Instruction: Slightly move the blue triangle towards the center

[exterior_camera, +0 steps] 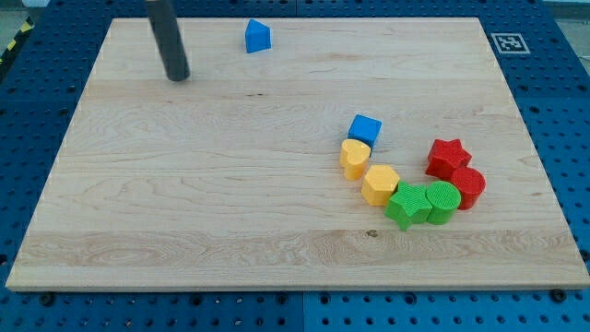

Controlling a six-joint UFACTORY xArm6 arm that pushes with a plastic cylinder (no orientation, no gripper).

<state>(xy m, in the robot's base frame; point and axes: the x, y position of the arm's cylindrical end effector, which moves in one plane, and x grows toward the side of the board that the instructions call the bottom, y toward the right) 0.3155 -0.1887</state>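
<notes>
The blue triangle (257, 36) sits near the view's top edge of the wooden board (184, 184), left of the middle. My tip (178, 77) rests on the board to the left of the triangle and a little lower, a clear gap apart. The dark rod rises from it to the view's top.
A cluster lies at the view's right of centre: a blue cube (365, 129), a yellow block (354, 158), a yellow hexagon (380, 183), a green star (406, 205), a green cylinder (442, 201), a red cylinder (467, 187), a red star (447, 157). A marker tag (508, 42) is at the top right corner.
</notes>
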